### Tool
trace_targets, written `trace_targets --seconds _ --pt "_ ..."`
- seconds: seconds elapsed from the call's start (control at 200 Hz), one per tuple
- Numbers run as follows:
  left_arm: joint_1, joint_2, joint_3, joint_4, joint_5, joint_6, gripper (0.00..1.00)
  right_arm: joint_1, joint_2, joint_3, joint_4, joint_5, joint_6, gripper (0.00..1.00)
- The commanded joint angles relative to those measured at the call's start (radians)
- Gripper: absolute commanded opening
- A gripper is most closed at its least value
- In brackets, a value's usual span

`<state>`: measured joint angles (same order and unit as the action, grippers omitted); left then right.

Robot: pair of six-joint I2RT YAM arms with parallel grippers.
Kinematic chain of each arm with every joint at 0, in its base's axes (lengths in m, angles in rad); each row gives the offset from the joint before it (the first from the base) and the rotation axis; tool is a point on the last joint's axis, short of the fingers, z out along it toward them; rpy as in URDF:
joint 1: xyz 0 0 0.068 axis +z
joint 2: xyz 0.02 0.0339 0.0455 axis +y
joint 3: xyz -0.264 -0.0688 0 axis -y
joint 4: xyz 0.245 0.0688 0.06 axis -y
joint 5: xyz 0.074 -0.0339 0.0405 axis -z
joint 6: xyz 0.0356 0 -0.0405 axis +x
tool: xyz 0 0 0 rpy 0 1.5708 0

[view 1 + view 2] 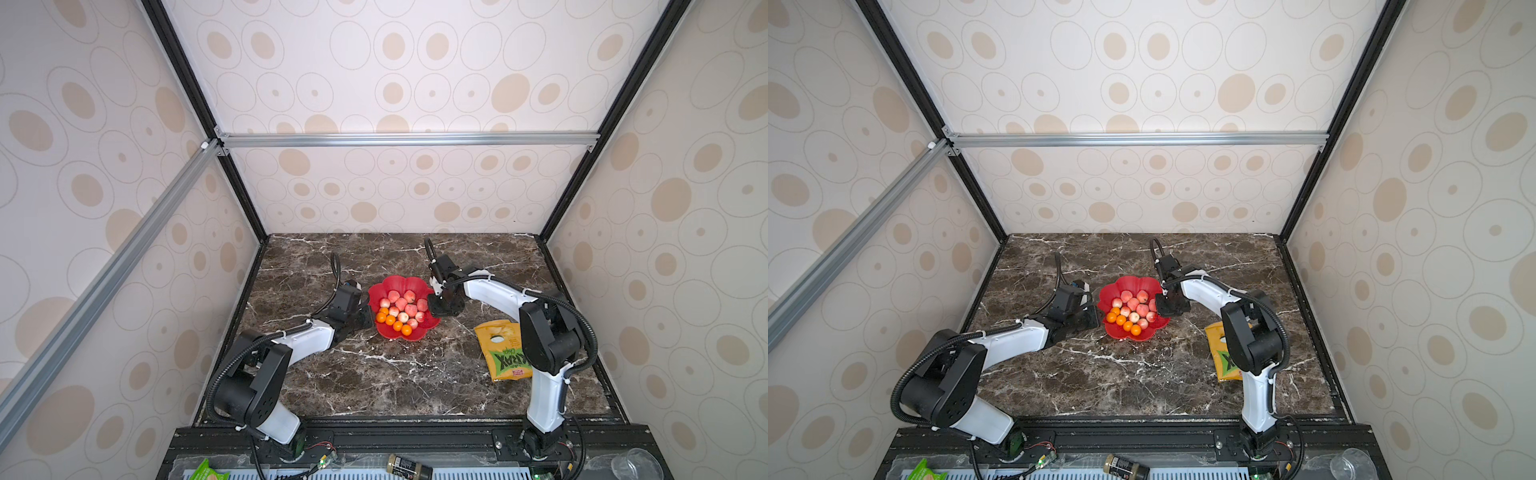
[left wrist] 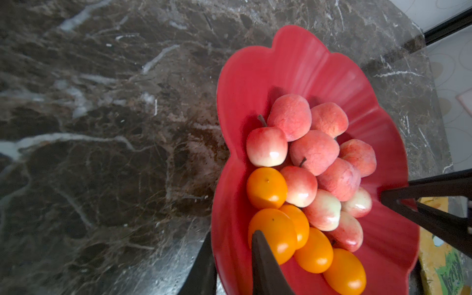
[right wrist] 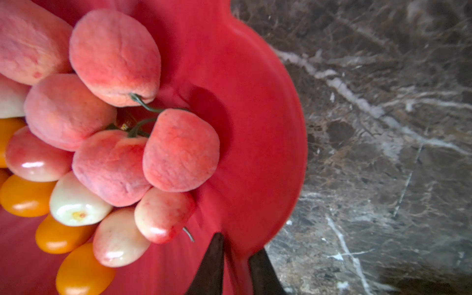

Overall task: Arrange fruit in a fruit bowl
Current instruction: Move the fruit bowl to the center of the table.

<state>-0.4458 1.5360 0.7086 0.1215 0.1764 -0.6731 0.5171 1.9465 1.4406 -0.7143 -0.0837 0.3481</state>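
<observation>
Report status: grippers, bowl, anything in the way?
Left gripper shut on the fruit bowl rim; right gripper shut on the opposite rim. Fruit piled inside the bowl. Snack bag beside the right arm, apart from the bowl.

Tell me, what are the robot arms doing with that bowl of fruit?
The robot is holding the red fruit bowl from opposite sides: the left gripper and the right gripper each pinch its wavy rim. The fruit, pink and orange, sits piled inside. A yellow-green snack bag lies on the marble table nearby. Whether the bowl is lifted cannot be told.
</observation>
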Motion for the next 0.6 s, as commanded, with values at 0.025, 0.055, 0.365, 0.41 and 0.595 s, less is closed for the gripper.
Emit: trace_targets --seconds 0.025,0.055,0.365,0.41,0.595 --pt "-0.003 -0.059 -0.023 0.016 -0.003 -0.018 0.24 0.026 -0.056 -0.03 0.004 -0.025 0.021 0.19" --pt "-0.003 -0.069 -0.031 0.017 -0.005 -0.019 0.24 0.028 -0.058 -0.035 0.006 -0.024 0.023 0.19" --pt "-0.003 -0.089 -0.07 0.028 -0.004 -0.032 0.25 0.049 -0.053 -0.048 0.007 -0.027 0.031 0.2" --pt "-0.002 -0.088 -0.076 0.034 -0.004 -0.034 0.25 0.05 -0.051 -0.051 0.007 -0.025 0.031 0.2" --pt "-0.003 -0.081 -0.092 0.047 -0.006 -0.04 0.27 0.051 -0.046 -0.059 0.012 -0.018 0.032 0.21"
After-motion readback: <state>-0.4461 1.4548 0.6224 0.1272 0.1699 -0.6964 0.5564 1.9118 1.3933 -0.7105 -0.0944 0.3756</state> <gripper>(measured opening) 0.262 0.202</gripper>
